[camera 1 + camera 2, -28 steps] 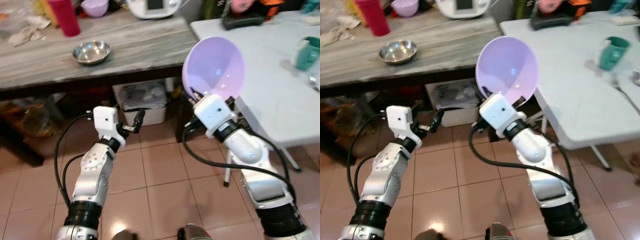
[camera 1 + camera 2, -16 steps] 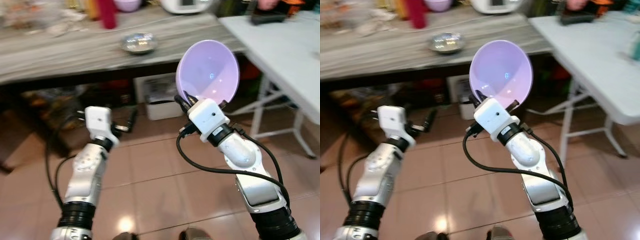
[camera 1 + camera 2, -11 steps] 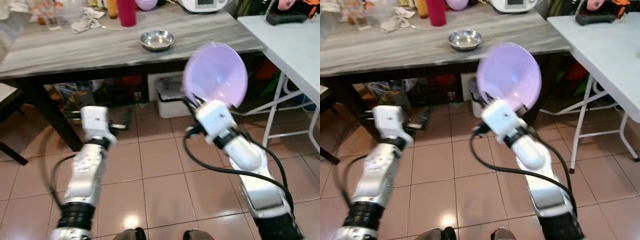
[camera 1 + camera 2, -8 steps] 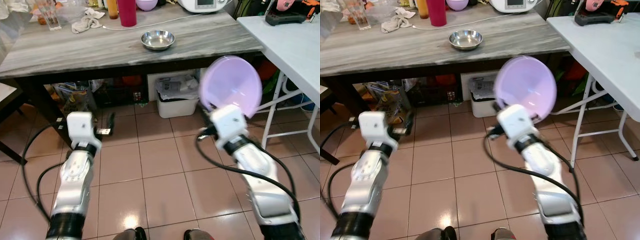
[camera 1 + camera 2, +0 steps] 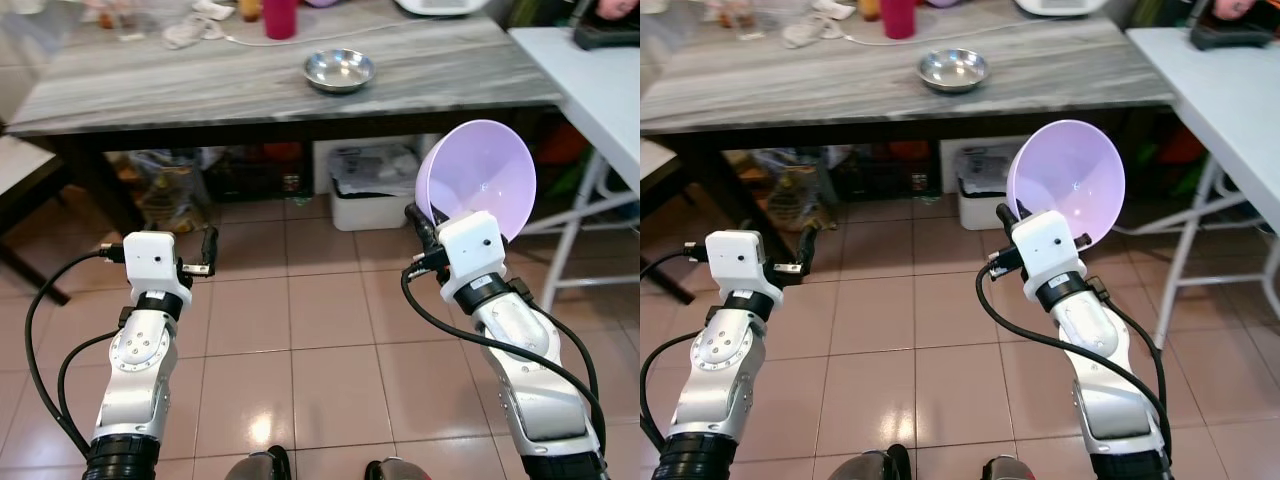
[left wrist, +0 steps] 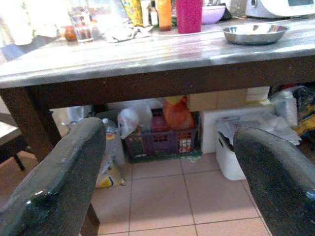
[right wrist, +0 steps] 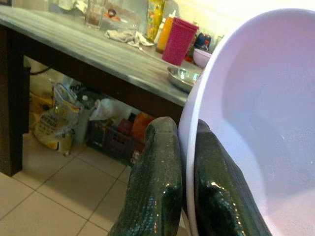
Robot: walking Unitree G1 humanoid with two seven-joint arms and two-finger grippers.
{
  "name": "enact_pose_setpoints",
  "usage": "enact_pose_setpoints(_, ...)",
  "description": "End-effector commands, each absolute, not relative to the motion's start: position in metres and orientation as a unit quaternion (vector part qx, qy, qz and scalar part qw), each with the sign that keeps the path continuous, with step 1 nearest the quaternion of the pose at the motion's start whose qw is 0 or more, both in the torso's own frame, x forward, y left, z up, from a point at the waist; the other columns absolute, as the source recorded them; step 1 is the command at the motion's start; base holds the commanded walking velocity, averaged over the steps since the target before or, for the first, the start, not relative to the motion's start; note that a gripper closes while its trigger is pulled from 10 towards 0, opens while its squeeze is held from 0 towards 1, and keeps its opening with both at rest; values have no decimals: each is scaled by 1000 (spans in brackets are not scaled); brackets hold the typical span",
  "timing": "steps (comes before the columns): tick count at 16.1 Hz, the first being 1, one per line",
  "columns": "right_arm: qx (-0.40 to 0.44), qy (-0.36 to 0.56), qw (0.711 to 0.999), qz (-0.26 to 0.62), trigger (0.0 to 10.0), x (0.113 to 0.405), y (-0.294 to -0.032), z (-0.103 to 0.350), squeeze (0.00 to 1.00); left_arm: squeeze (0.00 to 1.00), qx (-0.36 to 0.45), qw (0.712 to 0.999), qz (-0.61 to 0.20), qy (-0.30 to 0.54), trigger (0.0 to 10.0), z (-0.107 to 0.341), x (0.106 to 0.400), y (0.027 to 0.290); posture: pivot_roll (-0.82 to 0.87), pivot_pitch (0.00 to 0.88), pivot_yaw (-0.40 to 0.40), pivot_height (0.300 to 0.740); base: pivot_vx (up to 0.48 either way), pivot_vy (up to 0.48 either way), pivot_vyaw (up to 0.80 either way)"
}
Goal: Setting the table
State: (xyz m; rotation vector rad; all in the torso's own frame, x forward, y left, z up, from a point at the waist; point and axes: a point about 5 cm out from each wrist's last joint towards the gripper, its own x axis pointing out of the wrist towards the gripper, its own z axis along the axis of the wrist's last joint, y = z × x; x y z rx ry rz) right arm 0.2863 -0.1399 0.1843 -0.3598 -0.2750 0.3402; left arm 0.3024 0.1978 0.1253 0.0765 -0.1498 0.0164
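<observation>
Right wrist view shows my right gripper [image 7: 184, 196] pinching the purple bowl's [image 7: 256, 118] rim, held up over the floor. Since before, my head turned left, leaving the white table [image 5: 600, 70] far right in view. Left gripper [image 6: 167, 162] is spread wide near the wooden table [image 6: 147, 54], where the steel bowl [image 5: 339, 70] sits.

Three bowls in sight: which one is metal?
The steel bowl standing alone on the grey wooden table. The other two are lilac plastic: one clamped in the right gripper, one small bowl behind the pink tumbler.
</observation>
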Motion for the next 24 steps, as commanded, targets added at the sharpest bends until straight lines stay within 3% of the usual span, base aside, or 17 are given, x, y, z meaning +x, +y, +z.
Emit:
enact_pose_setpoints(1,-176,-150,958,167,10000,284,-137,192,0,0,36,996,-4,-82,10000,130,303,193,-241,155,48,740,285,0,0)
enact_pose_setpoints(15,-191,-161,953,171,10000,291,-138,198,0,0,22,996,-34,-85,10000,129,304,180,-243,148,37,740,442,0,0)
enact_pose_setpoints(24,-196,-163,952,172,10000,291,-138,200,0,0,18,995,-44,-87,10000,131,306,175,-252,149,35,740,480,0,454)
